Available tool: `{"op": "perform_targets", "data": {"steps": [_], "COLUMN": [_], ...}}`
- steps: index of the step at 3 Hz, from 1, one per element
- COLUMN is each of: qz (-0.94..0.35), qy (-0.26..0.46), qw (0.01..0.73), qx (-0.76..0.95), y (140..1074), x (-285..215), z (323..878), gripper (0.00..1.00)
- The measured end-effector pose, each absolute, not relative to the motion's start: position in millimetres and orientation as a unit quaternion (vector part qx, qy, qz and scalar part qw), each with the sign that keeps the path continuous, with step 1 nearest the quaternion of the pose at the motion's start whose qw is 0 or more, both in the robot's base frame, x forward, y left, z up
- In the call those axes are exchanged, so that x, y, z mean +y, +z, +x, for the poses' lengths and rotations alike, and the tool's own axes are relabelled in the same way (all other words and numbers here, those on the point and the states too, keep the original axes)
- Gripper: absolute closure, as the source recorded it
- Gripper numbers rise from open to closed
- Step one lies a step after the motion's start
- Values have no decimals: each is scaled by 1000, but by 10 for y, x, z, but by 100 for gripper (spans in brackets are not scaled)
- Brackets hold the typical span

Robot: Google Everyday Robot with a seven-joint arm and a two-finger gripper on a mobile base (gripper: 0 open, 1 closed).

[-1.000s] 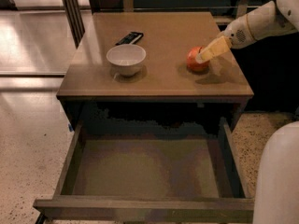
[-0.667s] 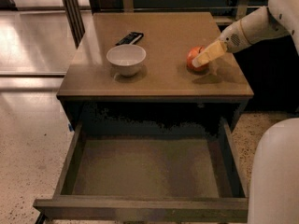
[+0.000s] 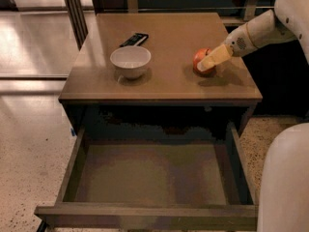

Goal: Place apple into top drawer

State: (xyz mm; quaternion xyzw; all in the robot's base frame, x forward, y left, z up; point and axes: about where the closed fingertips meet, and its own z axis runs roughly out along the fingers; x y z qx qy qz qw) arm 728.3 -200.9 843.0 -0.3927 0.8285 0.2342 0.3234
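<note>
The small red-orange apple point(image 3: 202, 60) rests on the cabinet top point(image 3: 169, 42), right of centre. My gripper point(image 3: 208, 63) reaches in from the right, its pale yellow fingers point(image 3: 215, 58) lying over the apple's right side. The top drawer point(image 3: 145, 209) is pulled fully open below the cabinet top and holds nothing.
A white bowl point(image 3: 130, 61) stands on the cabinet top at left of centre, with a dark flat device point(image 3: 134, 39) behind it. A white part of my body point(image 3: 285, 178) fills the lower right corner. Pale tiled floor lies to the left.
The arm has shifted slightly and the gripper has settled lower onto the apple's right side. The apple, bowl and drawer have not moved.
</note>
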Motion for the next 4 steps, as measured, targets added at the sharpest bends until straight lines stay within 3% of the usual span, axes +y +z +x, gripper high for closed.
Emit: {"op": "perform_targets", "data": {"steps": [1, 2, 4], "qz": [-391, -390, -390], "qy": [234, 234, 234], "qw": [322, 322, 322], "qx": [830, 830, 830], "y": [8301, 8289, 8289], "x": [-1972, -1966, -1966], "z": [7319, 7323, 7323], "gripper": [0, 16, 63]}}
